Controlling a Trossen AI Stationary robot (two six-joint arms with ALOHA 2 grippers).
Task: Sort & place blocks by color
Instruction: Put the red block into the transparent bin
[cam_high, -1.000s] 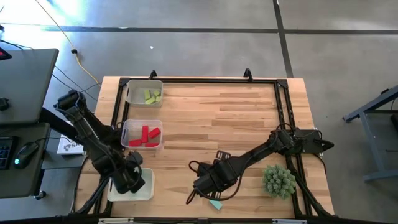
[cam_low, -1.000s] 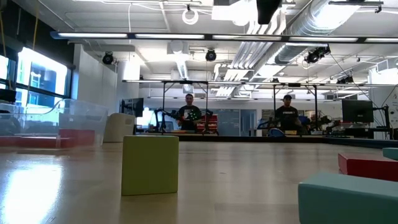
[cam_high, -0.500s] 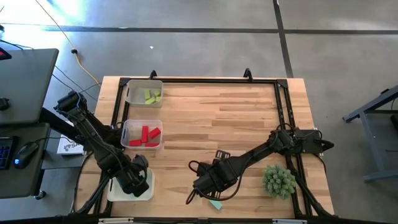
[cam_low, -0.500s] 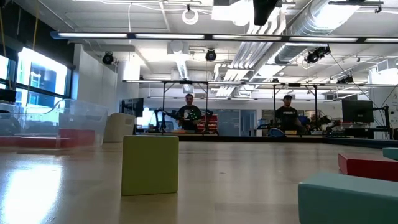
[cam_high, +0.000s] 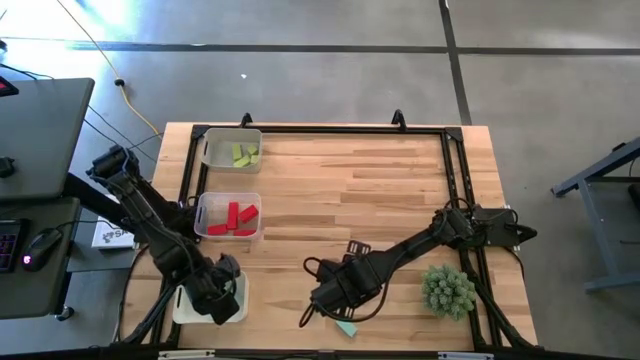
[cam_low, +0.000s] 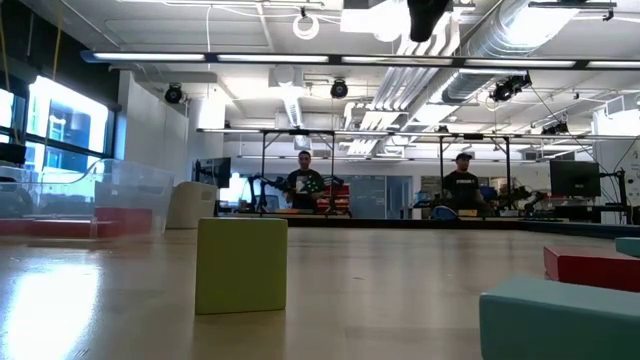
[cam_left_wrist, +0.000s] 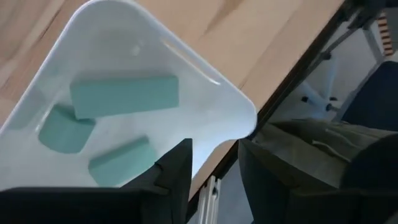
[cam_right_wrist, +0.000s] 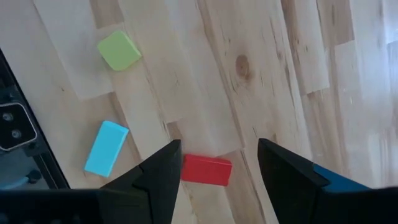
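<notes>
Left gripper (cam_high: 222, 290): from overhead it hangs above the near-left bin (cam_high: 190, 310), at about 7 o'clock on the table (cam_high: 400, 190). Its own camera shows the fingers parted with nothing between them.

Near-left bin contents: only the left wrist view sees inside. Three teal blocks (cam_left_wrist: 124, 95) lie there, a long bar and two shorter pieces beside it.

Right gripper (cam_high: 335, 295): well above the table's near side, around 6 o'clock. Its wrist view shows the fingers spread wide and empty.

Loose blocks: the right wrist camera picks out a yellow-green cube (cam_right_wrist: 119, 50), a light blue bar (cam_right_wrist: 106, 148) and a red bar (cam_right_wrist: 206, 170) lying apart on the wood, the red one between the fingers' line. Overhead, the arm hides most of this; only one teal block (cam_high: 346, 327) peeks out at the table edge.

Other bins: the middle bin (cam_high: 203, 205) holds red blocks (cam_high: 233, 217); the far bin (cam_high: 208, 150) at 10 o'clock holds yellow-green blocks (cam_high: 245, 154).

Table-height view: a yellow-green cube (cam_low: 241, 264) up close, a red block (cam_low: 590, 270) and a teal block (cam_low: 560, 320) to its side.

Plant ball (cam_high: 448, 290): around 5 o'clock.
</notes>
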